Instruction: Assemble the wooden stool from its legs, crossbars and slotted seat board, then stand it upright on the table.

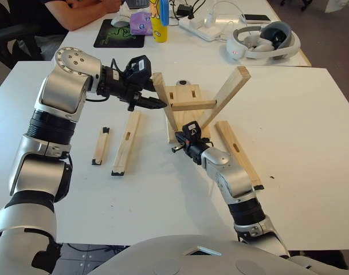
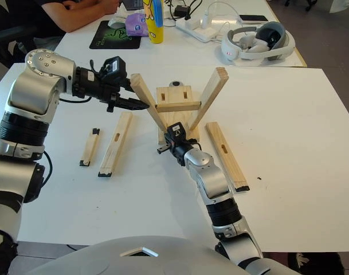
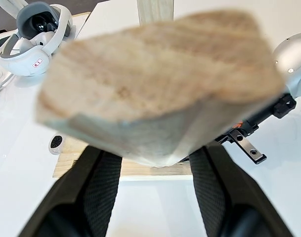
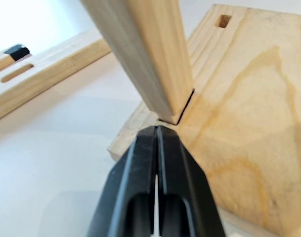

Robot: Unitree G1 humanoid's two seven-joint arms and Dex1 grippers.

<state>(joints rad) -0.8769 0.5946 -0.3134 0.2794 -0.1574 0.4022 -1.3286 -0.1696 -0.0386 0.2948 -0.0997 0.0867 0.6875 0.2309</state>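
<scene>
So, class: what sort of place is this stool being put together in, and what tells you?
Probably a robotics lab or office workroom: plain white tables, with a VR headset, a power strip with cables and a mouse pad on the far one.

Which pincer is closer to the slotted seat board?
Right. The right pincer sits at the near edge of the seat board; the left pincer holds a slanted leg near its top.

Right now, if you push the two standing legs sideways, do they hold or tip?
Likely wobbly: the legs lean outward in a V, seated only in slots of the seat board. The crossbar ties them, so they would probably move together. The left tool grips the left leg, suggesting it needs steadying.
</scene>
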